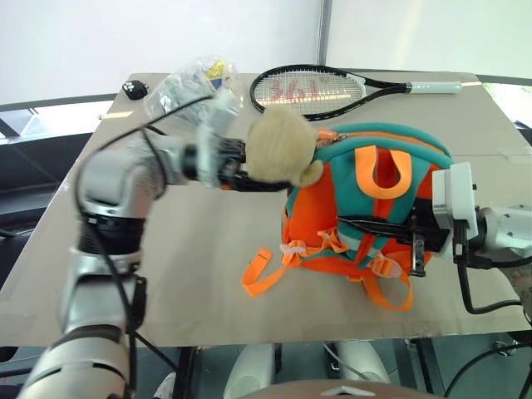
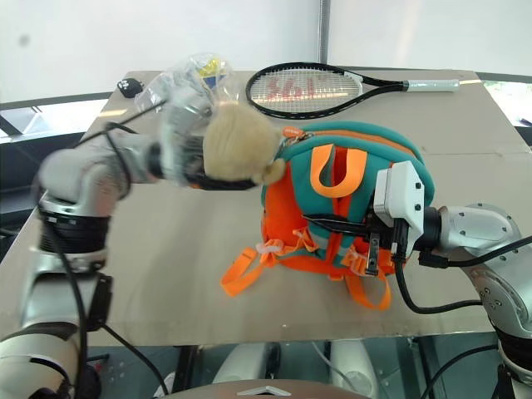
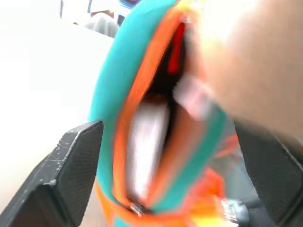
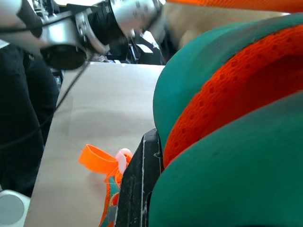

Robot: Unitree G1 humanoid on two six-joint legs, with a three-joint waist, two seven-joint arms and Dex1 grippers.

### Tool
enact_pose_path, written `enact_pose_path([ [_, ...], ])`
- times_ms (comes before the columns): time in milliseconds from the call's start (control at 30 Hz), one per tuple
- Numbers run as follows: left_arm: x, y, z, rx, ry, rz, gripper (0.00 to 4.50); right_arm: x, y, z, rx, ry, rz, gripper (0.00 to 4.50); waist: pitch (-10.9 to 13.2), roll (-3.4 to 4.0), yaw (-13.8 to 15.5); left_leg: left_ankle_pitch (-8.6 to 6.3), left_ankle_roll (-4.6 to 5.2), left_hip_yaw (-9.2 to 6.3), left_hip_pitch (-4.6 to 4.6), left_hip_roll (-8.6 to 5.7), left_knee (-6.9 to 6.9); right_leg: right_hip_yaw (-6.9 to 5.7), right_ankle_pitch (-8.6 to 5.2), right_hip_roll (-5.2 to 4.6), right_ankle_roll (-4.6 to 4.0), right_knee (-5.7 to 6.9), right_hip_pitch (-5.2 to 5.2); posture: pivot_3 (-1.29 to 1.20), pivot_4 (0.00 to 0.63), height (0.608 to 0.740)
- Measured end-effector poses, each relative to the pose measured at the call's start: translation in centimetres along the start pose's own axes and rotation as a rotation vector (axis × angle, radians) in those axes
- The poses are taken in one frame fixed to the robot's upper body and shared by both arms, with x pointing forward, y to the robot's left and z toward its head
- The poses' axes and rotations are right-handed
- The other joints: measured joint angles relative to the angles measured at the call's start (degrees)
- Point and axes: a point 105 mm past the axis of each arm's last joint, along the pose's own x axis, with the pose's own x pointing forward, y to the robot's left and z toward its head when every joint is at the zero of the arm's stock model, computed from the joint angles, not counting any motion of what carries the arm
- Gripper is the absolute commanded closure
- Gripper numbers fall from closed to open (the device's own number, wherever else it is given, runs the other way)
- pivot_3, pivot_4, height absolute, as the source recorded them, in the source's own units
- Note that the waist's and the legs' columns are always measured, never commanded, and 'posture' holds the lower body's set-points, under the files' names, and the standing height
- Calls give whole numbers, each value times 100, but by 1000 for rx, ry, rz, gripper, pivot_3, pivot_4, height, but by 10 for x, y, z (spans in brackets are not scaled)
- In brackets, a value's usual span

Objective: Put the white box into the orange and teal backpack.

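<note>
Fingers first: our right gripper (image 2: 345, 223) has its fingers clamped together on the orange and teal backpack (image 1: 366, 208), pinching the fabric of its back panel near the straps; our left gripper (image 3: 165, 189) has its fingers spread wide apart, flanking the unzipped mouth. Backpack stands upright near the desk's (image 1: 199, 274) front edge, a loose orange strap (image 1: 258, 270) trailing toward us. White box (image 3: 144, 151): a pale flat shape sits down inside the opening in the left wrist view, so we judge it already in the bag, though blur keeps us from being sure. We expect the box to be stiff, light and smooth, best taken across its narrow edges; the backpack is soft and will slump unless braced. Plush toy (image 1: 283, 148) hides the left fingertips from the head views. Farther back lie a crinkled plastic bag (image 1: 187, 87) and a tennis racket (image 1: 312, 90).
</note>
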Motion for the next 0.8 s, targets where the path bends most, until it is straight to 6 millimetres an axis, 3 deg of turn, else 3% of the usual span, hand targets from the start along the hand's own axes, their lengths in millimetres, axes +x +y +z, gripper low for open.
enact_pose_path([
  [100,-11,-10,6,-52,-31,-33,27,-2,-5,-3,13,3,-12,4500,0,-1,44,-2,3,-1,-3,0,0,-2,0,-4,1,-9,3,0,150,740],
  [200,-9,-17,3,-79,-56,-63,27,-1,-5,-3,13,-5,-3,4500,1,-1,87,-2,3,-3,-4,2,1,-2,0,-6,1,-10,3,0,150,740],
  [333,4,-19,-5,-106,-95,-73,27,1,-4,-4,19,-8,10,4500,3,-5,97,-1,2,-4,-3,4,4,-2,0,-8,0,-4,3,0,150,740],
  [600,49,7,-9,-163,-180,52,27,1,1,-5,33,-16,22,4500,3,-6,96,-2,1,-3,2,2,4,2,1,-10,0,-5,6,0,150,740],
  [700,51,9,-9,-173,-192,67,866,0,2,-7,48,-16,13,4500,3,-6,89,-2,0,-3,4,3,-1,5,1,-10,0,-4,4,0,150,740],
  [800,52,7,-9,-194,-209,54,2004,-1,3,-7,57,-19,0,4500,2,-6,105,-2,0,-3,4,1,2,5,1,-13,0,-3,5,0,150,740],
])
